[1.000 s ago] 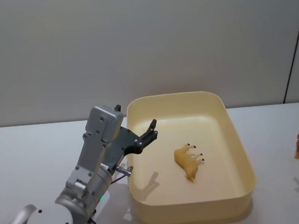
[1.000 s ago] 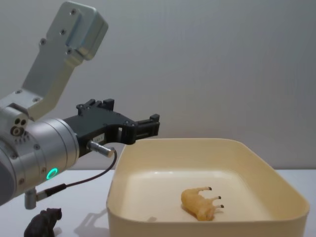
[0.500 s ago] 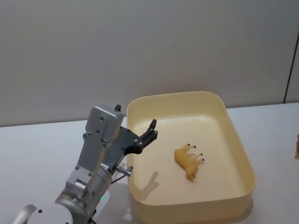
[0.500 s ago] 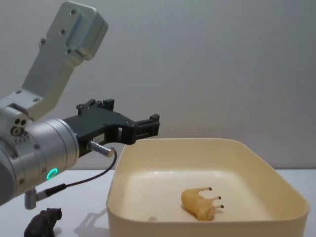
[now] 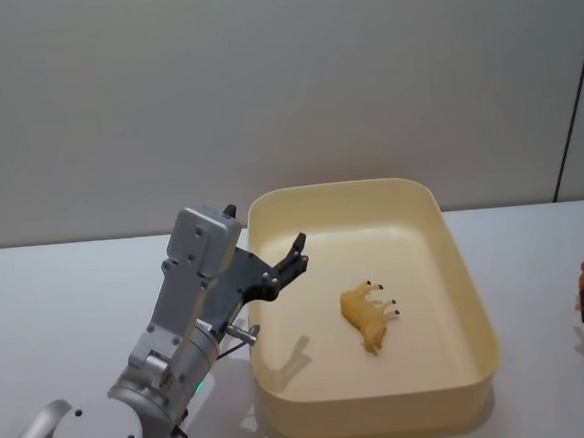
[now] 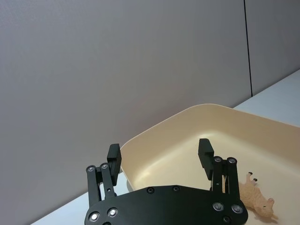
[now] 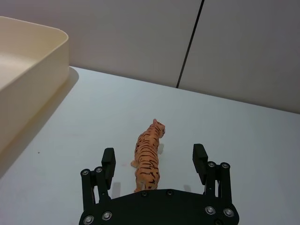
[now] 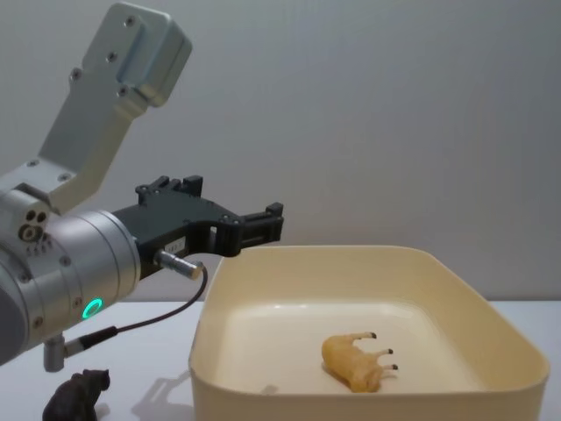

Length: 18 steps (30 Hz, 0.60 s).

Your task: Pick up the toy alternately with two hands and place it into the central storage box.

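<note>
Cream-yellow box (image 5: 465, 287); yellow toy animal (image 5: 369, 316) with dark hooves; orange tiger (image 7: 147, 161) with black stripes; dark brown figurine (image 8: 77, 396); silver arm (image 8: 79, 263) with green ring light (image 8: 92, 308); white table (image 5: 77, 294).

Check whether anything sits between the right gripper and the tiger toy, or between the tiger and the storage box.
Nothing visible does. The tiger toy stands upright on the table directly in front of the open right gripper, and the table between it and the storage box wall is bare.

There are three toy animals — a yellow toy (image 5: 369, 316), an orange tiger (image 7: 147, 159), a dark toy (image 8: 77, 396). There is one box (image 5: 458, 268). There are two grippers — left gripper (image 6: 159, 151) and right gripper (image 7: 153, 155).
</note>
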{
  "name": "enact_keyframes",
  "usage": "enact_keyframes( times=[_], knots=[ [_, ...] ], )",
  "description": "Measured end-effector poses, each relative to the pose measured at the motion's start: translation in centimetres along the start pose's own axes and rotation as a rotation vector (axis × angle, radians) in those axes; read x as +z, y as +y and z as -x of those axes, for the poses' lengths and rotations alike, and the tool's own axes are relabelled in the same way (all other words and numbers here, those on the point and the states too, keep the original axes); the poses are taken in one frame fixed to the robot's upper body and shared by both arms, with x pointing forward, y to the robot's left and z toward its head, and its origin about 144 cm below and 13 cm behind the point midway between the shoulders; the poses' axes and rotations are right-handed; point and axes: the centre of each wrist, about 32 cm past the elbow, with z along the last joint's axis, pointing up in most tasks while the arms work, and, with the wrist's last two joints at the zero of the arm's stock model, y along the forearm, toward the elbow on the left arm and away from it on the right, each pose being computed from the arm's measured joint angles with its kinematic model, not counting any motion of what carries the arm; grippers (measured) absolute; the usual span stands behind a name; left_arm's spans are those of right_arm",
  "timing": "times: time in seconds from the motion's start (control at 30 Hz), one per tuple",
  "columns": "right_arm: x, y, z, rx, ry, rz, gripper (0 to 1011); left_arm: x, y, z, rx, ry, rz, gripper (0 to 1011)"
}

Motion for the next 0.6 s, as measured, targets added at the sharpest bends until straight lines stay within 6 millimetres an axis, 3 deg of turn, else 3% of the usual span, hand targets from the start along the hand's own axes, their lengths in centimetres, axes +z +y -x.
enact_keyframes(
  times=[0.33,0.6],
  knots=[
    [-0.6,1.1,0.4,0.004,0.018,0.022,994,0.0,0.0,0.0,0.0,0.0,0.0,1002],
    [-0.9,1.5,0.6,0.007,0.024,0.032,806,0.0,0.0,0.0,0.0,0.0,0.0,1002]
  ],
)
